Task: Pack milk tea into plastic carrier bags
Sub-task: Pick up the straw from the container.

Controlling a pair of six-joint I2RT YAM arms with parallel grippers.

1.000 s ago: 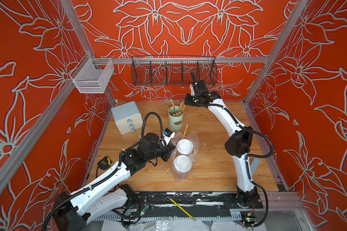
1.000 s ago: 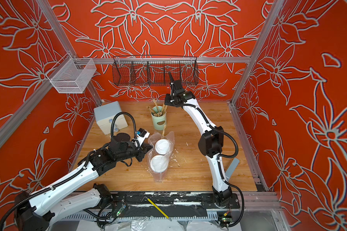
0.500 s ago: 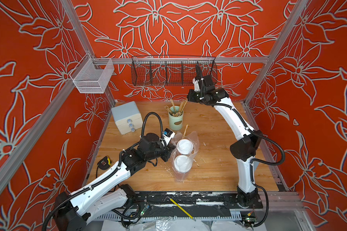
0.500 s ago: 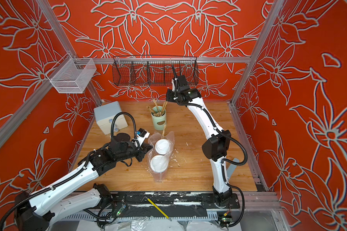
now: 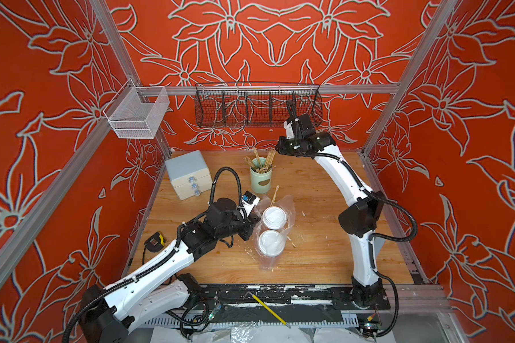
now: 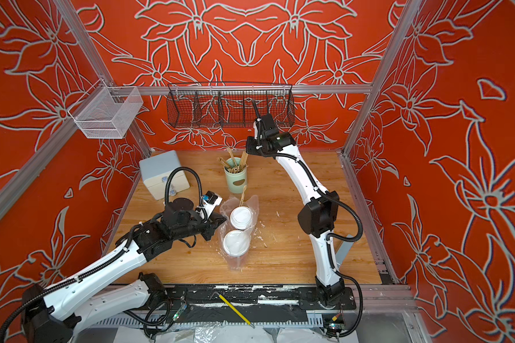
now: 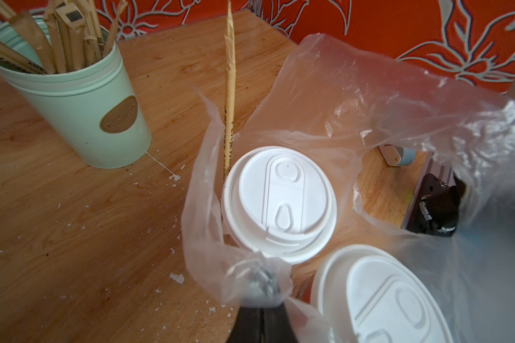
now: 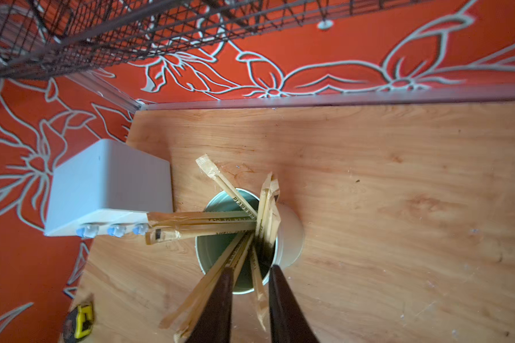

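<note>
The milk tea is two cups with white dome lids, the far one (image 5: pixel 274 217) (image 7: pixel 280 202) and the near one (image 5: pixel 271 243) (image 7: pixel 384 300). Both stand inside the clear plastic carrier bag (image 5: pixel 268 262) (image 7: pixel 339 98) at the table's middle in both top views. A paper-wrapped straw (image 7: pixel 229 89) stands in the bag beside the far cup. My left gripper (image 5: pixel 254 221) (image 7: pixel 262 285) is shut on a bunched bit of the bag's rim, left of the cups. My right gripper (image 5: pixel 278 148) (image 8: pixel 249 271) hangs open above the pale green holder (image 5: pixel 260 178) (image 8: pixel 289 237), gripping nothing.
Several wrapped straws lean out of the holder. A pale blue drawer box (image 5: pixel 188 175) sits at the back left, and a tape measure (image 5: pixel 154 240) lies by the left edge. A black wire basket (image 5: pixel 257 104) hangs on the rear wall just behind my right wrist.
My right arm has shifted slightly to the right near the rear wall and its jaws have parted. The left arm, bag and cups have not moved.
</note>
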